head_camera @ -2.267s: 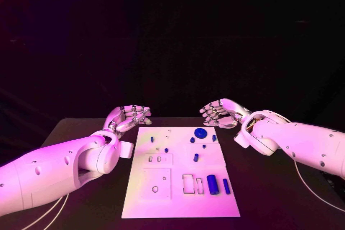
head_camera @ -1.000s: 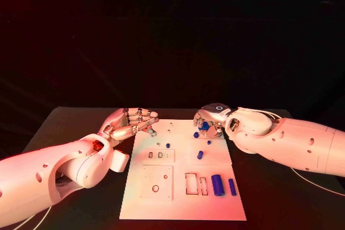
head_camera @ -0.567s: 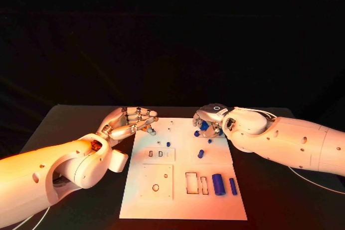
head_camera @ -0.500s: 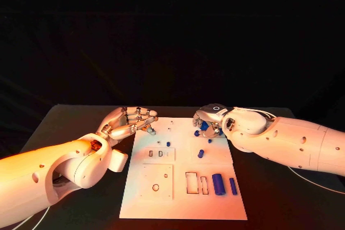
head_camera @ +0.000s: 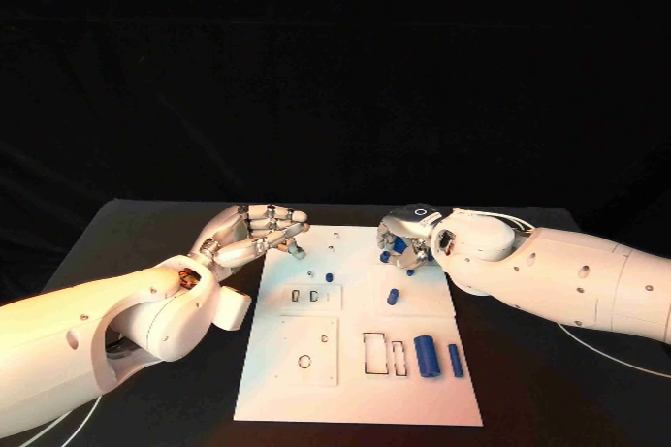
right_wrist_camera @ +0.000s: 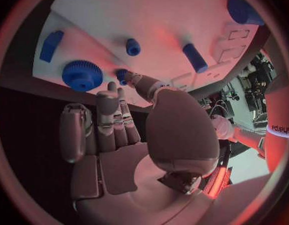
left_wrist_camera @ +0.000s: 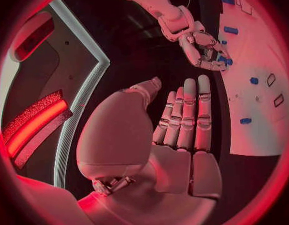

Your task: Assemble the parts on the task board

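The white task board [head_camera: 357, 369] lies flat in the middle of the black table [head_camera: 140, 243], its long side running away from me. On its far right part I see a toothed blue gear [right_wrist_camera: 82, 75] lying flat, a short blue peg [right_wrist_camera: 132, 46] standing beside it, a longer blue pin [right_wrist_camera: 194, 57] lying further in, and a blue block [right_wrist_camera: 51, 45] near the board's edge. Nearer to me on the right side lie a thick blue cylinder [head_camera: 427, 356] and a thinner blue bar [head_camera: 455, 360], side by side, just beside two rectangular slots [head_camera: 372, 354].

My right hand [head_camera: 407, 236] hangs over the far right corner, fingers curled down toward the gear; I cannot tell whether it grips anything. My left hand [head_camera: 256, 232] hovers just off the board's far left corner, palm down, fingers loosely curled and close together, holding nothing.
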Tool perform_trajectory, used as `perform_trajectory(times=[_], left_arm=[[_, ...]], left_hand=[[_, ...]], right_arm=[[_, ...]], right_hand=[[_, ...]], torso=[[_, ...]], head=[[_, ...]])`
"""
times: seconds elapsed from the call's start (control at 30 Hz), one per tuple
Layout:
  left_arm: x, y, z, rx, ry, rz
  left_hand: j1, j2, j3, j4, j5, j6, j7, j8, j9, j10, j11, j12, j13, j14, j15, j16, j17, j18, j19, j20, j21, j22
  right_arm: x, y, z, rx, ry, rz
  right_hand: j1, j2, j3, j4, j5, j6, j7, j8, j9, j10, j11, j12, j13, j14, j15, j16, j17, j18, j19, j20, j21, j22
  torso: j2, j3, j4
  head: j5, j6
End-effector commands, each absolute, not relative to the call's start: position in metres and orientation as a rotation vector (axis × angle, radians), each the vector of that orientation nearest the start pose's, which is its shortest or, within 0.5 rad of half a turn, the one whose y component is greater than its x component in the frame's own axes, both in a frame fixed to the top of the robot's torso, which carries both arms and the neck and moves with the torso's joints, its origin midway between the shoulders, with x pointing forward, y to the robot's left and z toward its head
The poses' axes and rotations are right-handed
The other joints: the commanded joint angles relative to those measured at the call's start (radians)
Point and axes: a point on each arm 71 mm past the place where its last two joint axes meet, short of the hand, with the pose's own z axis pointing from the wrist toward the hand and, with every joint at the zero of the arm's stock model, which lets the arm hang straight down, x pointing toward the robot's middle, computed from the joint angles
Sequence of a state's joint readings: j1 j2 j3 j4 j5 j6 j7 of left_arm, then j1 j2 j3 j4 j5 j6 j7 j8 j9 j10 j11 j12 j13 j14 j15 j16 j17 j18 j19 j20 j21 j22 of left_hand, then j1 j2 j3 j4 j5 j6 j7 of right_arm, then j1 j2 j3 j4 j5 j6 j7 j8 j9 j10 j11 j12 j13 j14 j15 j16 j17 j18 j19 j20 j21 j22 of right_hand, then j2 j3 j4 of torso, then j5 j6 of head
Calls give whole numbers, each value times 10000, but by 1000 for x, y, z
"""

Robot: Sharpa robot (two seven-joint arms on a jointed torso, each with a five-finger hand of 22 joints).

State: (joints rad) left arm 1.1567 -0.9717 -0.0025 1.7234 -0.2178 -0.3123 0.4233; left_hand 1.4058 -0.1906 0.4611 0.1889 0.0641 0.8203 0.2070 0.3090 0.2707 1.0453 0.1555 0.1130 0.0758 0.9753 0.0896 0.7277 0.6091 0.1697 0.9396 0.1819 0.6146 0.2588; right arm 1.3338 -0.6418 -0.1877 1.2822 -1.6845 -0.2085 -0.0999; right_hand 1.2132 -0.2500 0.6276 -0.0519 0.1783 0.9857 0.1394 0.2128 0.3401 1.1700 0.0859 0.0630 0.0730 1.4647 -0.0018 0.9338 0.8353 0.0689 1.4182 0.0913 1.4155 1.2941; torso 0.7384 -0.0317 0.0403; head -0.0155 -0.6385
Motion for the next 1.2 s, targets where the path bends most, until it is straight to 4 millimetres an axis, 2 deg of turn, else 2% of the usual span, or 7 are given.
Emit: perform_trajectory(times=[0.03,0.6,0.8,0.93,1.2], left_arm=[[445,205,-159,-8560,14525,-16365],[445,205,-157,-8593,14542,-16393],[446,206,-157,-8618,14546,-16386],[446,206,-157,-8640,14554,-16372],[447,207,-158,-8660,14546,-16346]], left_hand=[[-91,24,40,-1,-42,-80,78,-41,17,-43,1,-69,-15,-47,0,31,1,73,-39,-4,35,14],[-87,30,48,-12,-43,-93,91,-52,21,-63,12,-79,-16,-94,13,18,-6,70,-90,7,38,17],[-79,47,61,-18,-44,-99,96,-58,23,-75,18,-85,-17,-115,19,13,-10,70,-115,13,42,20],[-79,47,61,-18,-44,-99,96,-58,23,-75,18,-85,-17,-115,19,13,-10,70,-115,13,42,20],[-73,56,69,-23,-44,-102,101,-61,24,-81,21,-88,-18,-123,21,12,-12,71,-126,15,46,23]], right_arm=[[530,-164,-189,-5364,16910,4003],[530,-161,-195,-5354,17147,4138],[531,-159,-191,-5166,16660,4298],[531,-158,-188,-4945,16224,4375],[532,-148,-178,-4534,15172,4566]], right_hand=[[-41,50,9,87,-70,-29,17,-17,27,-33,8,15,2,150,65,87,-7,-108,-12,68,46,16],[35,435,142,347,-91,336,-89,244,338,387,-95,68,74,80,-9,512,134,-133,55,35,143,215],[291,782,286,323,-121,563,-183,510,669,746,-208,87,141,56,-107,774,218,-167,147,-29,242,413],[384,883,343,279,-181,591,-195,585,779,823,-232,77,159,50,-131,833,220,-175,170,-48,267,462],[391,816,324,234,-243,567,-178,616,855,823,-225,44,162,17,-130,778,99,-157,121,-54,223,388]], torso=[[5,0,-6],[11,-5,-14],[8,-5,-14],[6,-3,-13],[3,-9,-12]], head=[[20,-9],[58,-83],[83,-92],[95,-73],[119,-23]])
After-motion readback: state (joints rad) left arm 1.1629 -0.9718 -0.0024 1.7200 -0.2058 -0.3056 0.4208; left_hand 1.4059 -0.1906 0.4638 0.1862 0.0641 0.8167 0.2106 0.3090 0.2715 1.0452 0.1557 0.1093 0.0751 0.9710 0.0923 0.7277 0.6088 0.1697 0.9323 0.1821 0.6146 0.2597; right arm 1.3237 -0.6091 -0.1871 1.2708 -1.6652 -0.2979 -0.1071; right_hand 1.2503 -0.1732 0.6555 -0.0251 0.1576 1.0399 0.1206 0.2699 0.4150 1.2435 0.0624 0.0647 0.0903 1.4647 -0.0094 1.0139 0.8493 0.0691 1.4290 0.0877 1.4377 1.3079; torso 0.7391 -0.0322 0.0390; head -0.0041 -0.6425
